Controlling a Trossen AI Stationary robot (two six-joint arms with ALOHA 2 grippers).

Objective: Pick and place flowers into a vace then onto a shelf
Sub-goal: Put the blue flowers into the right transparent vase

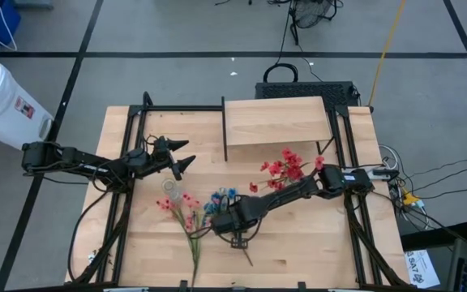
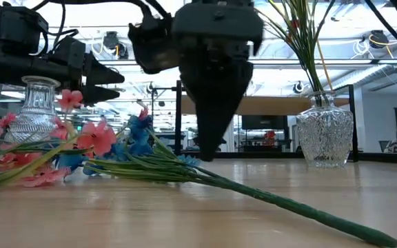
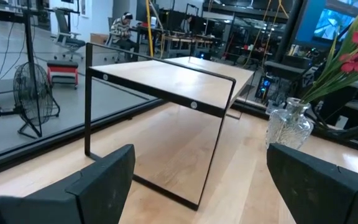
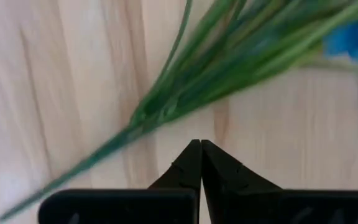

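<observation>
The right gripper (image 4: pixel 201 144), fingers pressed together and empty, points down just above the blue-blossomed, green-stemmed flower spray (image 4: pixel 229 68) lying on the light wood tabletop (image 4: pixel 67 81). The left gripper (image 1: pixel 178 157) hovers spread near the raised wooden shelf (image 1: pixel 276 122).

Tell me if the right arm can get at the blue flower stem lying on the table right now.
Probably yes. The right claw hangs just above the blue flower's green stem, with nothing between them, but its fingers are shut and would need to open first.
</observation>
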